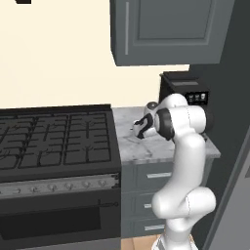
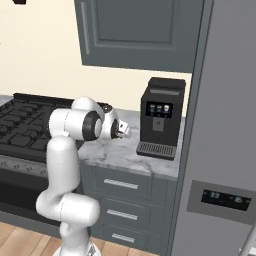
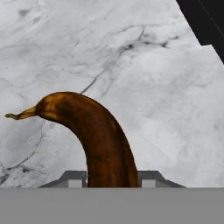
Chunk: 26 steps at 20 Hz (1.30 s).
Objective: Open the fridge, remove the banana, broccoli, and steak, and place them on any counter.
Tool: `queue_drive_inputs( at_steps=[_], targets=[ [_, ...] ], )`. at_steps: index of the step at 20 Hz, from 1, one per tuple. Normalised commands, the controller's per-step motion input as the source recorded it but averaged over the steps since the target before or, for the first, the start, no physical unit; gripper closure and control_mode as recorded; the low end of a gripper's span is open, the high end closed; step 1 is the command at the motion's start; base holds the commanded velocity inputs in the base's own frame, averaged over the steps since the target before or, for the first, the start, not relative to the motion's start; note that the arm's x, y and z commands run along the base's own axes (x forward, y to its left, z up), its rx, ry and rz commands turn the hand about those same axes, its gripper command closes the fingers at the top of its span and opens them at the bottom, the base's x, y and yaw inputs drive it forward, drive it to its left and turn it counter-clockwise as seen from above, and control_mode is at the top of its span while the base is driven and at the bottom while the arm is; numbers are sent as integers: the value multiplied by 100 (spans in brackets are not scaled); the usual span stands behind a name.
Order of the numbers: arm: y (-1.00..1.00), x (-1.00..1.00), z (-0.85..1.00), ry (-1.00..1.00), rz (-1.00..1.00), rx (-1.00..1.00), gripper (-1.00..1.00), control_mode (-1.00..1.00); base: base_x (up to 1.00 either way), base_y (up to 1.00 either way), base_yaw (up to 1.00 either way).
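Banana [image 3: 98, 135]: clamped in gripper [image 3: 111, 178], above counter [image 3: 131, 65], not yet set down. Broccoli, steak: apparently outstanding.

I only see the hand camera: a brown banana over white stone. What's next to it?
Observer: A black coffee machine stands on the same counter, toward the fridge.
Operator: What's on the other side?
Observer: A black gas stove sits right against the counter's edge.
Operator: Is the gripper high up?
Observer: No, the gripper hangs low over the counter, shut on the banana.
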Motion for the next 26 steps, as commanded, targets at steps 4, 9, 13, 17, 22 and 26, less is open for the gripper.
queue_drive_inputs(
  at_steps=[4,9,13,17,22,26],
  targets=[
    [0,29,-21,2,-2,0,-100,-100,0,0,0],
    [0,-5,1,0,0,-1,-100,-100,0,0,0],
    [0,-80,46,-18,0,-1,-100,-100,0,0,0],
    [0,-100,88,-37,3,-1,-100,-100,0,0,0],
    [9,-100,93,-23,6,0,-100,-100,0,0,0],
    [28,-100,100,1,7,0,-100,-100,0,0,0]
  ],
)
